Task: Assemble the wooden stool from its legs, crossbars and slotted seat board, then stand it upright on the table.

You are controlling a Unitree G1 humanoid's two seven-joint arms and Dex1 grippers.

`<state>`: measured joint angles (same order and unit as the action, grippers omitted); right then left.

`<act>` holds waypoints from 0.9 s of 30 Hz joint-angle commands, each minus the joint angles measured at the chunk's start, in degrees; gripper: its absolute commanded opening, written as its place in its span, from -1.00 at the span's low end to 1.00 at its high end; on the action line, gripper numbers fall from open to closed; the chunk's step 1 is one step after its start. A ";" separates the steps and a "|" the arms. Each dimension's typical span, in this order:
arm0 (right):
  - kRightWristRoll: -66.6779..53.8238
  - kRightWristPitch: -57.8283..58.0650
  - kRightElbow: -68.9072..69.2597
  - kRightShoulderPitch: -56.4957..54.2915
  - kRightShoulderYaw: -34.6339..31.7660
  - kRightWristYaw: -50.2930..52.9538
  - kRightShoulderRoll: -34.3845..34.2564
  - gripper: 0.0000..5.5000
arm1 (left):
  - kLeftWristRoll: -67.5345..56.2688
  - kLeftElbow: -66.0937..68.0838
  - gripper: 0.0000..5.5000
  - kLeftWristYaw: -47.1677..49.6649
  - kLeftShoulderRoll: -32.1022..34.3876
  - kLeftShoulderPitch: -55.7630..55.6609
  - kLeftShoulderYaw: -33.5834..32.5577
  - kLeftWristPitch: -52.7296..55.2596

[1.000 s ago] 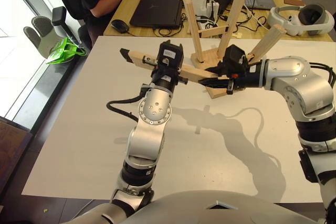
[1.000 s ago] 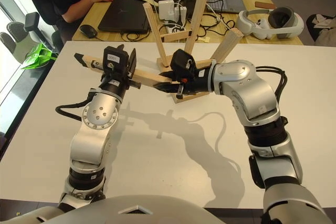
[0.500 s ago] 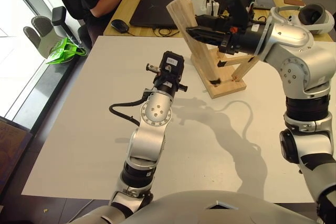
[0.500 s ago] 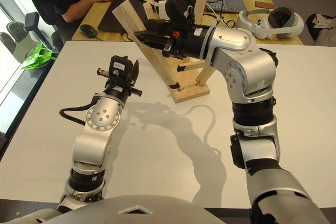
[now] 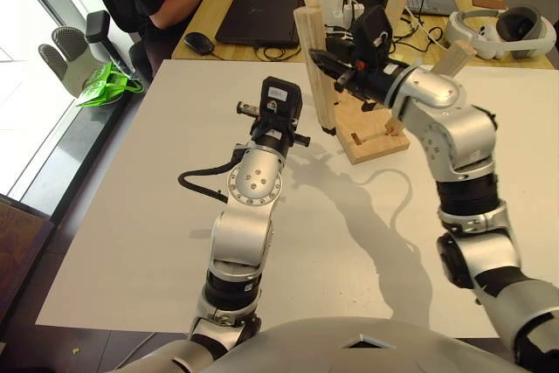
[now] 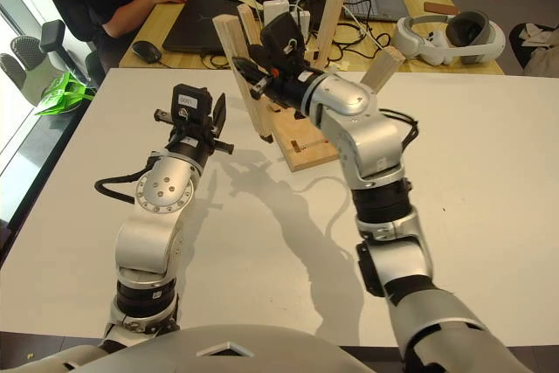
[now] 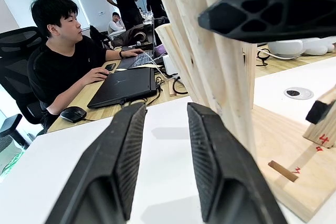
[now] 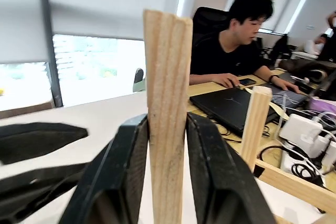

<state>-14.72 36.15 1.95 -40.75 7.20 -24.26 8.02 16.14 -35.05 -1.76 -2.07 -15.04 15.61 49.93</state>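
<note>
The slotted seat board (image 5: 374, 141) lies flat at the back of the white table (image 5: 131, 216), with wooden legs (image 5: 455, 57) sticking up from it and a crossbar (image 6: 295, 61) between two of them. My right gripper (image 5: 335, 65) is shut on a loose wooden leg (image 5: 315, 67), held nearly upright at the board's left edge; the wooden leg (image 8: 166, 103) sits between the pads (image 8: 130, 171). My left gripper (image 5: 271, 113) stands open and empty just left of that leg, with the wooden leg (image 7: 210, 51) beside its fingers (image 7: 121, 171).
A desk behind the table carries a laptop (image 5: 258, 17), a mouse (image 5: 200, 42), cables with a power strip (image 5: 339, 8) and a white headset (image 5: 505, 31). A person's hand rests by the laptop. Bare table lies in front and to the left.
A second ago both grippers held the leg lying level. The left gripper let go and opened. The right gripper lifted the leg high, then swung it down upright beside the seat board.
</note>
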 commanded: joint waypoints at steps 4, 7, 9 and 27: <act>-1.54 3.91 -0.10 1.07 -8.05 20.43 -15.36 -0.64 | -0.30 -1.37 -0.46 0.90 -1.99 -2.47 -0.31 1.53; -4.78 6.50 -0.30 -1.28 -10.64 22.79 -18.48 -0.64 | 0.28 -0.71 -0.46 1.15 -1.60 -2.43 1.05 0.98; -7.14 7.83 -0.31 -2.69 -11.87 23.66 -19.31 -0.64 | 0.97 -0.33 -0.46 1.21 -0.81 -2.36 2.33 0.60; -26.41 19.02 2.96 -7.61 -13.42 30.33 -21.36 -0.64 | 5.14 4.40 -0.15 1.87 2.25 -5.27 5.05 -0.52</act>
<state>-39.30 53.40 2.97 -45.07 -6.62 4.99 -7.25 20.26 -31.76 -0.33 0.03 -19.09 20.89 49.67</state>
